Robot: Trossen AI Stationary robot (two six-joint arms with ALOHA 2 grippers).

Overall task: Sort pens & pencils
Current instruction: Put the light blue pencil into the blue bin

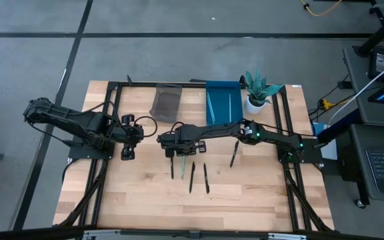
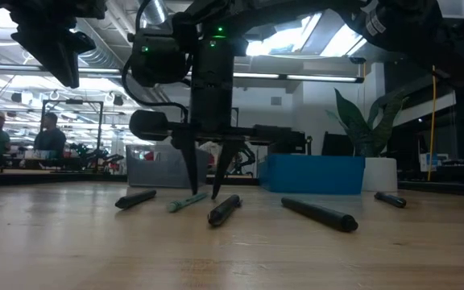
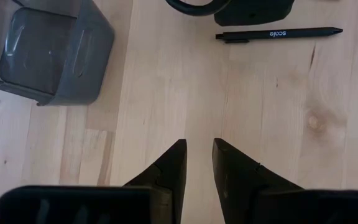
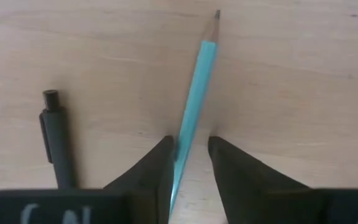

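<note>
The right gripper (image 4: 188, 158) stands fingertips-down on the wooden table (image 1: 145, 193), its fingers slightly parted around a light blue pencil (image 4: 194, 99) that lies flat on the wood; I cannot tell whether they touch it. A black pen (image 4: 58, 140) lies just beside it, with more pens (image 1: 199, 177) nearby and one (image 1: 234, 153) further right. At the back sit a grey bin (image 1: 167, 102) and a blue bin (image 1: 223, 101) holding pencils. The left gripper (image 3: 199, 165) waits left of this, fingers slightly apart, holding nothing.
</note>
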